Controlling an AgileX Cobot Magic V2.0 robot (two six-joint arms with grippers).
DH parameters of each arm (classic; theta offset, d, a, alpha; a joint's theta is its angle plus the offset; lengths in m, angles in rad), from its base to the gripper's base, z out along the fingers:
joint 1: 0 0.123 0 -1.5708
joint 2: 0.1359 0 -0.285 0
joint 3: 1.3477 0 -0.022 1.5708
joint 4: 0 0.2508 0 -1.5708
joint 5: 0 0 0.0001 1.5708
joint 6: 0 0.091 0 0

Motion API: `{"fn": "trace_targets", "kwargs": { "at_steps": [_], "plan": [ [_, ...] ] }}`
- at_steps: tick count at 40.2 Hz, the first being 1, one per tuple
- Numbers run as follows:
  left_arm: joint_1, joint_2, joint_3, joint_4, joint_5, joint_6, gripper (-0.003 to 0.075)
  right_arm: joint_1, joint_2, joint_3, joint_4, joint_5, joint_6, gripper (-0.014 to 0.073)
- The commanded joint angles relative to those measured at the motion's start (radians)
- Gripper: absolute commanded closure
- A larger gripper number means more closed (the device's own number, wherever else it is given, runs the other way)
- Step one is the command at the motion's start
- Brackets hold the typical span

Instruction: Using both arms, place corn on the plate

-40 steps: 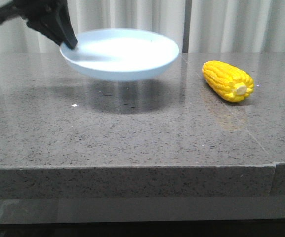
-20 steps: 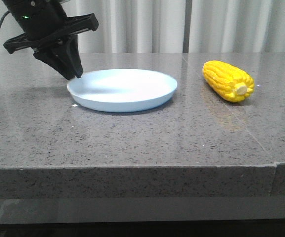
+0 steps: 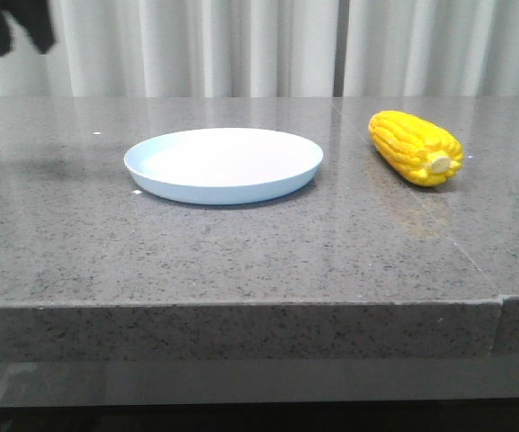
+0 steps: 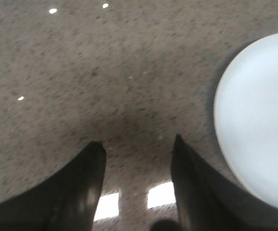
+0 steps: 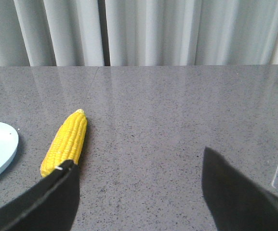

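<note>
Corn (image 3: 416,147) lay on the gray table (image 3: 241,243), a little way to the right of the empty plate (image 3: 223,164). The left (image 4: 91,178) arm's fingers were about half open, the right (image 5: 235,192) arm's were spread wide apart, and both held nothing.

We see a round, shallow, pale blue-white plate (image 3: 223,165) lying flat and empty on the grey speckled desk (image 3: 241,252). To its right, well apart from it, lies a bright yellow corn (image 3: 415,147) cob on its side, its pale stub end turned toward the desk's front edge.
</note>
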State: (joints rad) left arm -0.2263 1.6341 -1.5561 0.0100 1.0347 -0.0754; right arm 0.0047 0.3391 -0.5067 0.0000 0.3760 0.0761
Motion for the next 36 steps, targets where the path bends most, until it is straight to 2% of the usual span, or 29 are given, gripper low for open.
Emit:
{"fn": "trace_targets", "kwargs": {
  "at_steps": [1,7,14,28,36],
  "plan": [
    [0.041,-0.089,0.032,0.015,-0.011,-0.016,0.0509,-0.005,0.016,-0.036,-0.008,-0.072,0.0,0.0035],
    [0.093,-0.191,0.182,0.015,-0.053,-0.016,0.0638,-0.005,0.016,-0.036,-0.008,-0.072,0.0,0.0035],
    [0.118,-0.348,0.378,0.015,-0.184,-0.016,0.0741,-0.005,0.016,-0.036,-0.008,-0.072,0.0,0.0035],
    [0.118,-0.805,0.73,0.012,-0.515,-0.014,0.0741,-0.005,0.016,-0.036,-0.008,-0.072,0.0,0.0035],
    [0.118,-1.061,0.864,0.022,-0.63,-0.008,0.0741,-0.005,0.016,-0.036,-0.008,-0.072,0.0,0.0035]
  ]
}}
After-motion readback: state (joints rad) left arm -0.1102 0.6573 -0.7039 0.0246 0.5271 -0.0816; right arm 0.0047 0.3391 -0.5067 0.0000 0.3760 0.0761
